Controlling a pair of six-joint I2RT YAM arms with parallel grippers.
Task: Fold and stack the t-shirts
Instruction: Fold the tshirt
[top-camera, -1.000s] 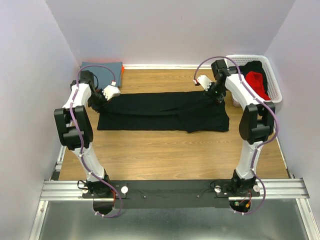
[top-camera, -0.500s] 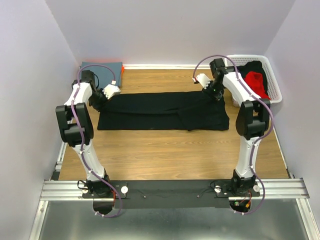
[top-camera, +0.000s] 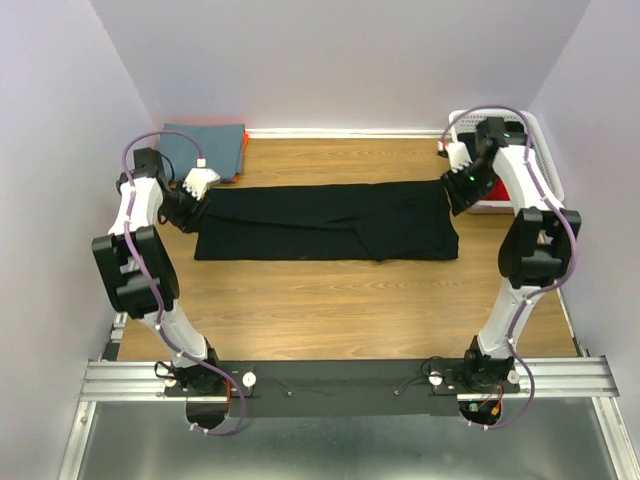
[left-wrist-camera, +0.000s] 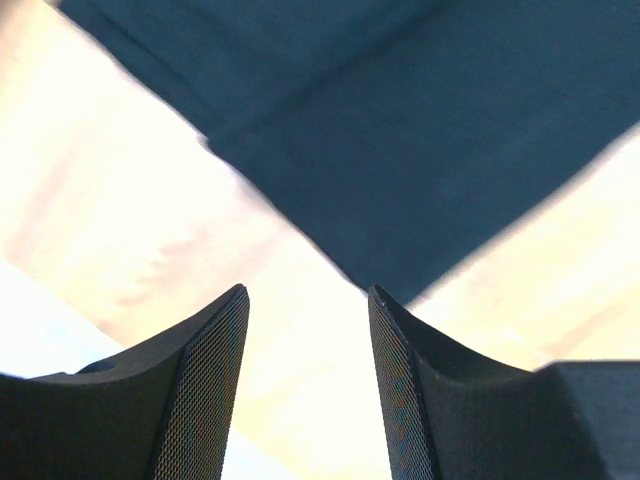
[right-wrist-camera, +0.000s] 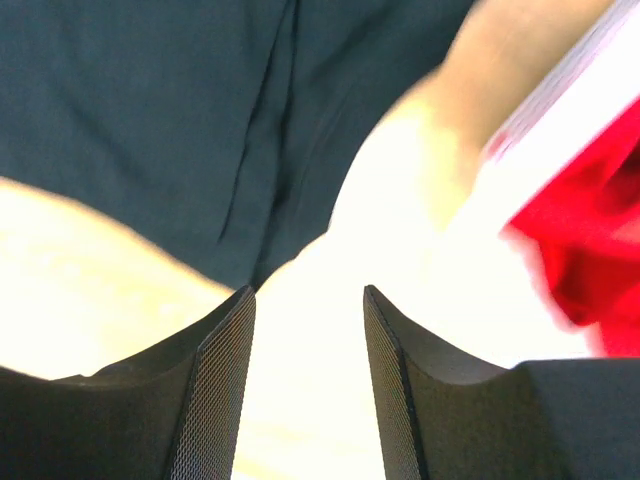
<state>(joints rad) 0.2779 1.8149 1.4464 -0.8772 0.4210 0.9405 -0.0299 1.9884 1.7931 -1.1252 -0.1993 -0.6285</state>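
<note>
A large black t-shirt (top-camera: 330, 220) lies flat on the wooden table, folded into a long band from left to right. My left gripper (top-camera: 186, 210) is open just off its left end, with nothing between the fingers. In the left wrist view the gripper (left-wrist-camera: 308, 295) hangs over bare wood, the shirt's corner (left-wrist-camera: 430, 150) beyond it. My right gripper (top-camera: 460, 193) is open at the shirt's far right corner, beside the basket. In the right wrist view this gripper (right-wrist-camera: 308, 292) is empty, with the black shirt (right-wrist-camera: 150, 120) on the left and a red t-shirt (right-wrist-camera: 590, 250) on the right.
A folded slate-blue t-shirt (top-camera: 203, 143) lies at the back left with an orange edge (top-camera: 243, 152) showing beside it. The white mesh basket (top-camera: 545, 165) at the back right holds the red t-shirt (top-camera: 515, 170) and dark cloth. Walls close in on both sides.
Both grippers have opened and let go of the black shirt. The left one has drawn off to the left, the right one to the right towards the basket.
</note>
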